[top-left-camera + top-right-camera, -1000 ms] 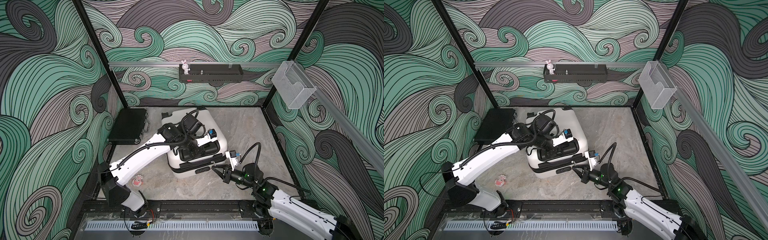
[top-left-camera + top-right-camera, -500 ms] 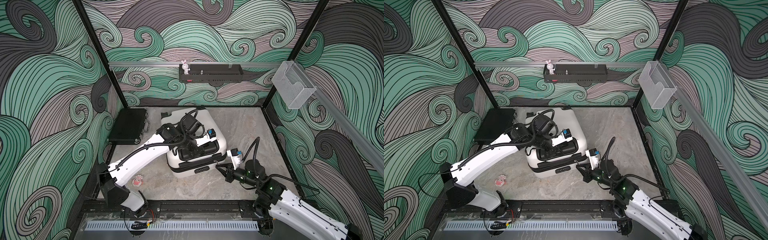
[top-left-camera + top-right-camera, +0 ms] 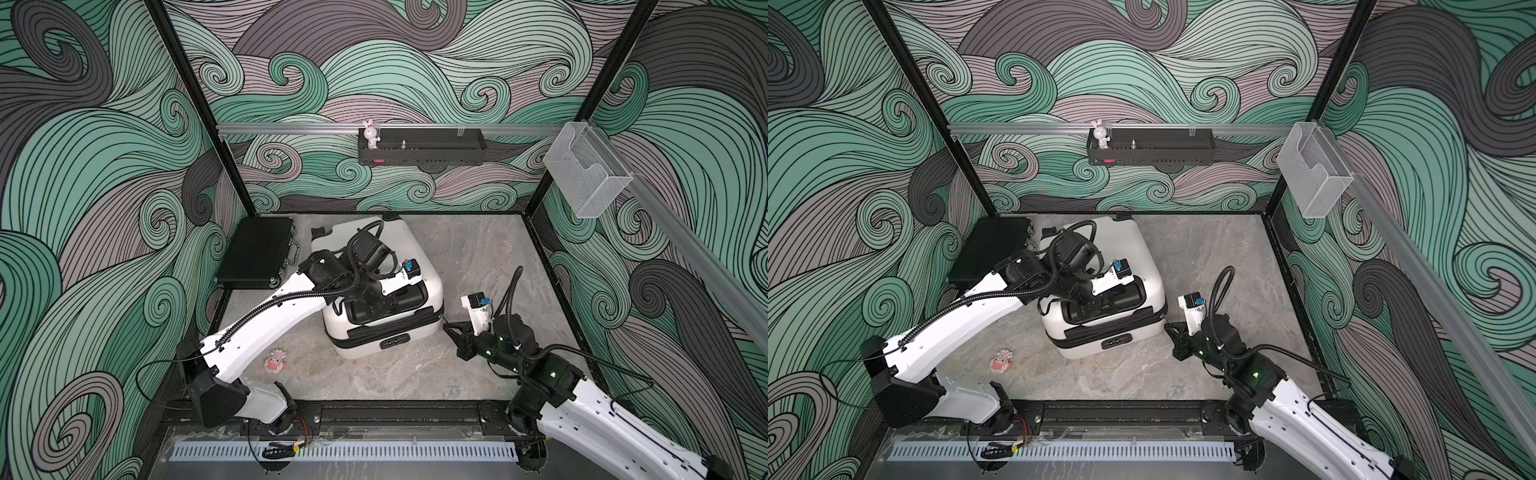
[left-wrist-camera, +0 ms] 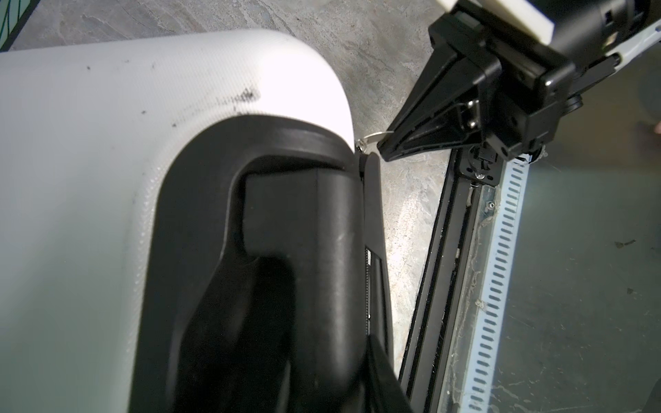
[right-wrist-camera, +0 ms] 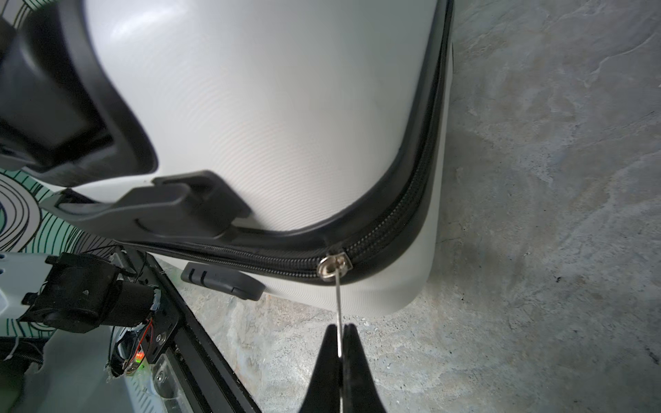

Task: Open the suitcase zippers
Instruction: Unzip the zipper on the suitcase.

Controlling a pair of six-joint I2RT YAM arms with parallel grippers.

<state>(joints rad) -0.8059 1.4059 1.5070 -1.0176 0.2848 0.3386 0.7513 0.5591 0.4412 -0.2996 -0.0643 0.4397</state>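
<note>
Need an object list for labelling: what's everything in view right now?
table: 1, grey stone-look, cell floor
suitcase: 1, white, lying mid-table
zipper band: 1, black, round the suitcase rim
zipper pull: 1 visible, silver, suitcase's near right corner
briefcase: 1, black, far left corner
shelf tray: 1, black, on the back wall rail
bunny figurine: 1, white, tray's left end
clear holder: 1, transparent, right wall rail
small toy: 1, pink, table's near left
left gripper: 1, black, on the suitcase's handle panel; jaws not readable
right gripper: 1, black, jaws shut on the zipper pull
</note>
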